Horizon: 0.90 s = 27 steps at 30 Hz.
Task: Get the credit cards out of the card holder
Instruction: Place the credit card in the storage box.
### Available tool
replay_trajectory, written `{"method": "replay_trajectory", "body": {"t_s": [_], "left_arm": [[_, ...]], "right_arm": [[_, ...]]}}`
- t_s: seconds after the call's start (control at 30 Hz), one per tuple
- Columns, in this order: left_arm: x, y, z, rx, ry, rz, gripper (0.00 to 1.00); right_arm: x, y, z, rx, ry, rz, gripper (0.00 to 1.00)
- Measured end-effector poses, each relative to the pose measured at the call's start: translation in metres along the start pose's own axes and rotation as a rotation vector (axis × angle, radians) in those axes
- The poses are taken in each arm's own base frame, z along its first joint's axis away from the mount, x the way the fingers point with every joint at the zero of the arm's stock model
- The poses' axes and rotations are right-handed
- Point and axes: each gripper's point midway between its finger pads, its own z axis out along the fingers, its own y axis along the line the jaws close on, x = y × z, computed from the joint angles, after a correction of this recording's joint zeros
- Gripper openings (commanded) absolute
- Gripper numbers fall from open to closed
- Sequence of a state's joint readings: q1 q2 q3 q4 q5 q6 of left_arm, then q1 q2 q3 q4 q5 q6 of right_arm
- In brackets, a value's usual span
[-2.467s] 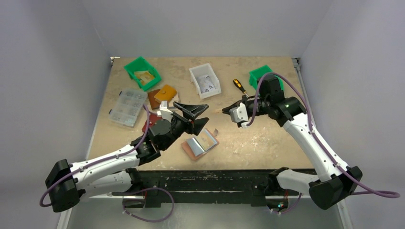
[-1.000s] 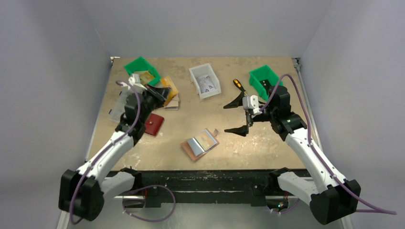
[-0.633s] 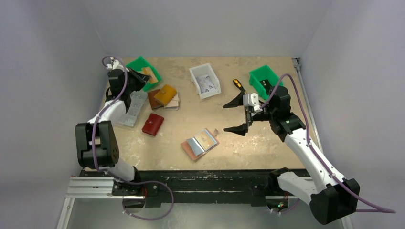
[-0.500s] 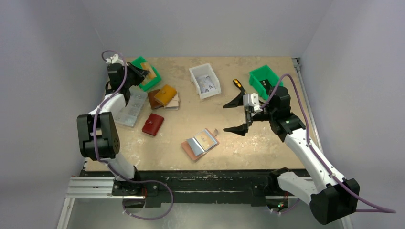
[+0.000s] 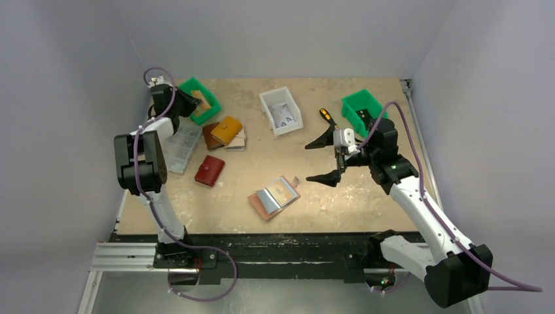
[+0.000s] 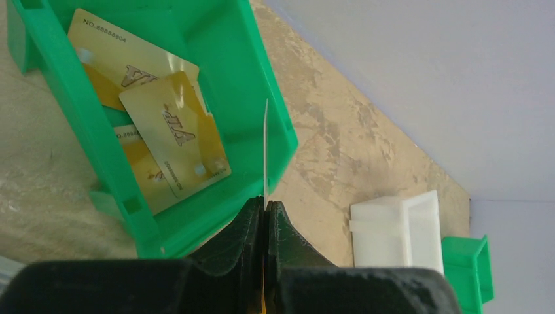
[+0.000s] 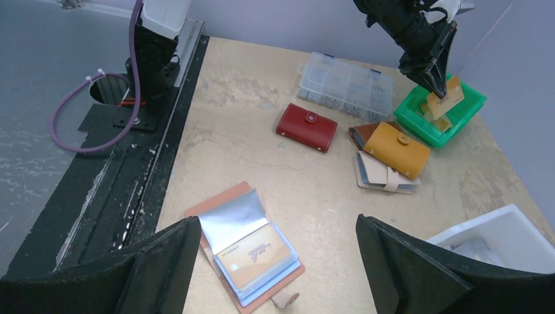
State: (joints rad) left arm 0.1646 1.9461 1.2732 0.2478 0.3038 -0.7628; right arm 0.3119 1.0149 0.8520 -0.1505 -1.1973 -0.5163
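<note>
Top view: left tool [image 5: 184, 104] is out at the far-left corner, right over the green bin [image 5: 194, 83]; right tool [image 5: 307, 163] hangs mid-right above the worktop [image 5: 366, 196], jaws spread wide, nothing in them; holder [image 5: 273, 196] lies open near the front middle, well apart from both tools. Left wrist view: jaws pinched tight on a card [image 6: 266, 149] seen edge-on, lined up about with the bin's right wall; binned cards [image 6: 173, 134], gold, lie flat inside. Looks like the drop step. I'd shift the card inward past the wall, lower it, then let go, or it may catch the rim and tip out onto the board. Right wrist view: holder's sleeves fanned up, a sleeved card [image 7: 254, 252], gold, not yet out, so the job is part done by my reckoning; red pouch [image 7: 306, 127] and yellow wallet [image 7: 396, 149] sit between holder and bin, clear box [image 7: 347, 84] beyond them. Worktop is a flat mottled tan board, scuffed, with a black rail [image 5: 275, 245] along the near edge. Plain pale walls [image 5: 275, 39] close it in on three sides, light even.
</note>
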Motion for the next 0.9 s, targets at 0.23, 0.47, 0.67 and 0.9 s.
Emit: {"method": "replay_trajectory", "body": {"t_s": [0.23, 0.47, 0.67, 0.9], "left_arm": [[-0.005, 0.015, 0.021, -0.042, -0.001, -0.010, 0.00], [-0.006, 0.033, 0.046, -0.115, 0.025, -0.033, 0.27], [-0.016, 0.031, 0.054, -0.158, 0.049, -0.038, 0.41], [-0.040, 0.017, 0.031, -0.208, 0.027, 0.023, 0.40]], "right_arm": [[0.006, 0.000, 0.001, -0.006, 0.009, 0.021, 0.99], [0.009, 0.000, 0.002, -0.010, 0.013, 0.023, 0.99], [0.009, 0.000, 0.002, -0.012, 0.013, 0.018, 0.99], [0.008, 0.001, 0.002, -0.018, 0.009, 0.017, 0.99]]}}
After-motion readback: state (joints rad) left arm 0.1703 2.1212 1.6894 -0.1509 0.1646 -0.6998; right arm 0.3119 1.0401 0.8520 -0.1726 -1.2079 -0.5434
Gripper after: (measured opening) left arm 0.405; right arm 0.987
